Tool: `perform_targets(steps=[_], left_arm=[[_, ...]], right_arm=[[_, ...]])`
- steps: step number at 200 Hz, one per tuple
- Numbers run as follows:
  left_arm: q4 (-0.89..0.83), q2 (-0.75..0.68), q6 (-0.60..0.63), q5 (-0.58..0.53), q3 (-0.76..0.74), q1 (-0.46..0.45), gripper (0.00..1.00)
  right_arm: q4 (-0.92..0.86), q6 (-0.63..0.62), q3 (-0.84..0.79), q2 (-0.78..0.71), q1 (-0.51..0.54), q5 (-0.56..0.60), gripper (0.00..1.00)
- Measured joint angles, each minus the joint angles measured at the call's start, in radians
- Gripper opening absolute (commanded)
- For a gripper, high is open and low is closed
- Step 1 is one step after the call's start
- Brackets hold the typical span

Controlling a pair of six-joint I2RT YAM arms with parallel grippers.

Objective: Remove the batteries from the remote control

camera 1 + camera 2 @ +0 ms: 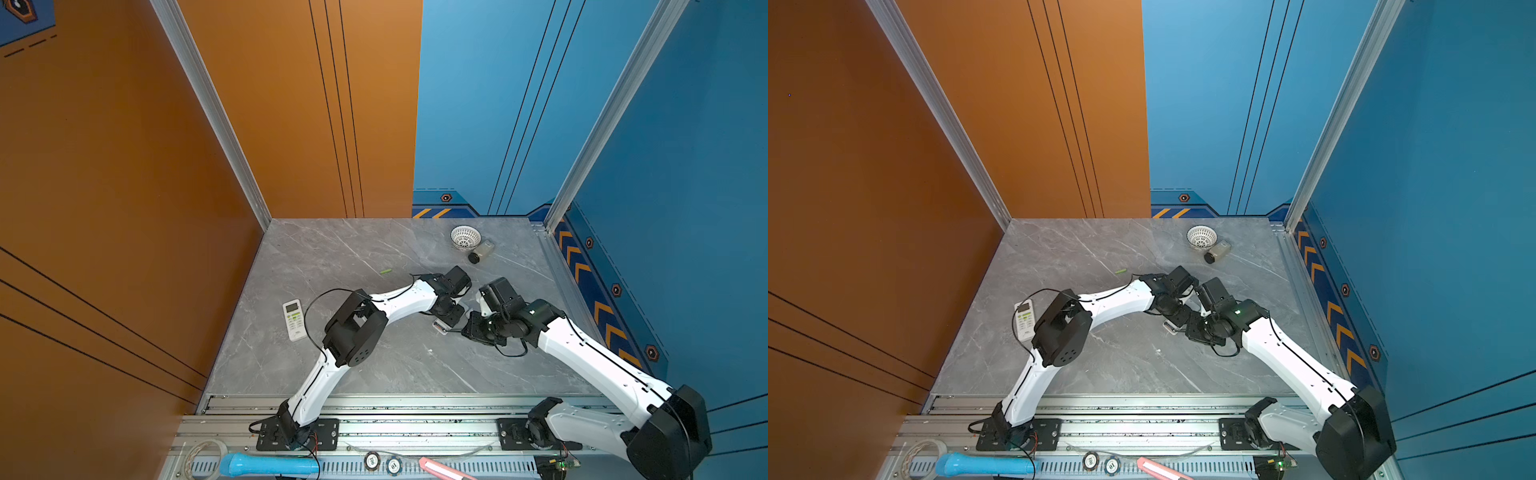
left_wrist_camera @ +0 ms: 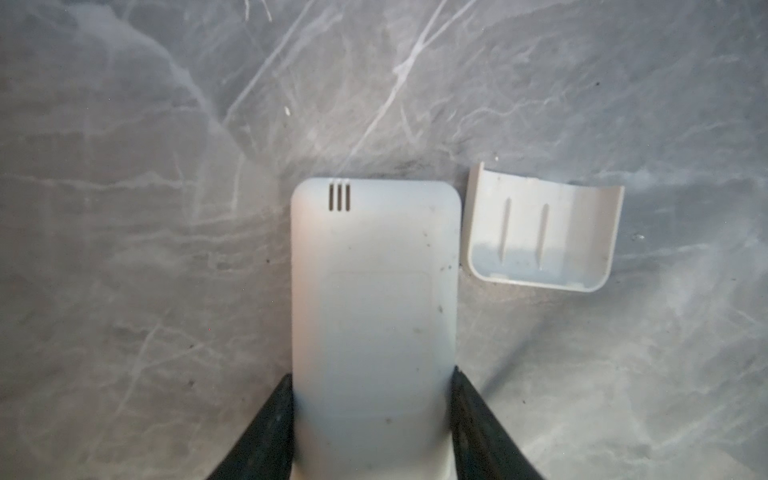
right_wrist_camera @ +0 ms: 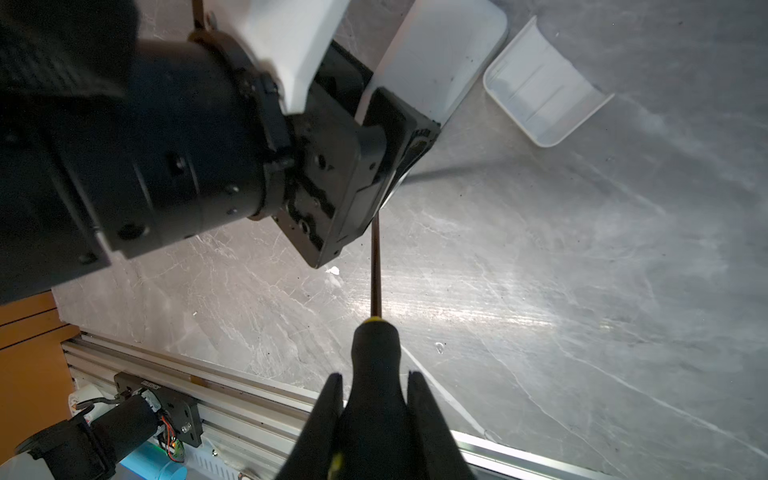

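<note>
Top views: face-up remote (image 1: 294, 320) (image 1: 1025, 318) lettering illegibly small.

Non-task clutter on my grey marble tabletop (image 1: 332, 257).
Far right corner, both top views: I see a white perforated round plastic basket (image 1: 466, 237) (image 1: 1201, 237) upright, and a small clear bottle with a black cap (image 1: 482, 251) (image 1: 1217, 251) on its side just beside it. A white curved plastic cover (image 2: 540, 237) (image 3: 544, 83) lies hollow side up on the slab. A black-and-yellow-handled screwdriver (image 3: 376, 353) shows in the right wrist view, tip hidden. At the near edge, in front of the aluminium rail (image 1: 415, 411), I see a roll of clear tape (image 1: 203, 453), a light blue plastic tube (image 1: 266, 464), two round printed discs (image 1: 372, 460) and a pink flat bar (image 1: 440, 469). Orange wall panel (image 1: 124, 166) left, blue wall panel (image 1: 498, 104) right.
</note>
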Motion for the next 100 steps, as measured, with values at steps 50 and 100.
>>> perform_targets(steps=[50,100], left_arm=[[0.000,0.000,0.000,0.000,0.000,0.000,0.00],[0.000,0.000,0.000,-0.001,0.000,0.000,0.00]], right_arm=[[0.001,0.000,0.006,0.023,0.000,-0.004,0.00],[-0.007,-0.004,0.017,0.035,0.000,-0.004,0.00]])
